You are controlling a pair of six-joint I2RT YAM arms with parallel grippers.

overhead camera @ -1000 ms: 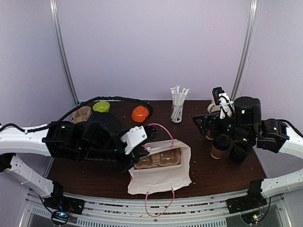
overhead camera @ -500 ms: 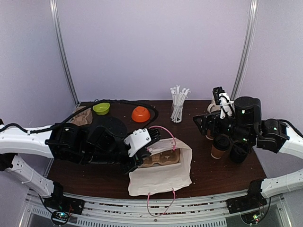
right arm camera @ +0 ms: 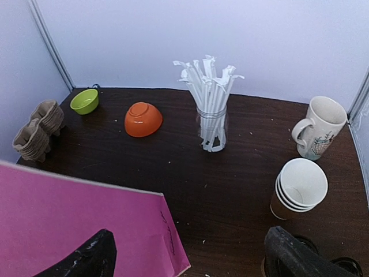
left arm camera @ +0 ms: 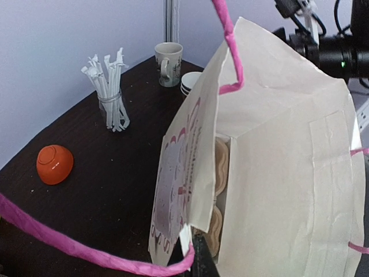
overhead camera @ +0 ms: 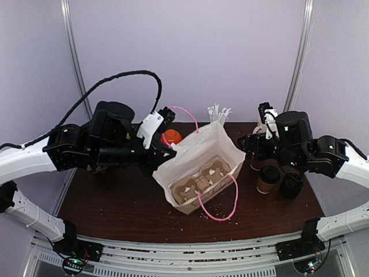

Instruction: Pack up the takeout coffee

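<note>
The takeout coffee (overhead camera: 268,179), a brown paper cup with a black lid, stands at the right of the table, outside the bag. The cream paper bag (overhead camera: 202,164) with pink handles stands tilted, mouth toward the camera, with a brown cup carrier (overhead camera: 199,182) inside. My left gripper (overhead camera: 166,151) is shut on the bag's left rim by a handle; in the left wrist view only a dark fingertip (left arm camera: 204,262) shows at the bag's edge (left arm camera: 190,190). My right gripper (overhead camera: 249,151) is open and empty beside the bag's right side, left of the cup; its fingers (right arm camera: 86,259) straddle a pink bag face (right arm camera: 81,219).
A squat black stack of lids (overhead camera: 291,186) sits right of the coffee. Stacked empty cups (right arm camera: 297,187), a cream mug (right arm camera: 317,127), a glass of straws (right arm camera: 210,109), an orange bowl (right arm camera: 142,118), a green bowl (right arm camera: 85,100) and spare carriers (right arm camera: 37,130) stand along the back.
My left gripper has risen and moved back, pulling the bag from lying flat to standing tilted and open. The right arm has barely shifted.
</note>
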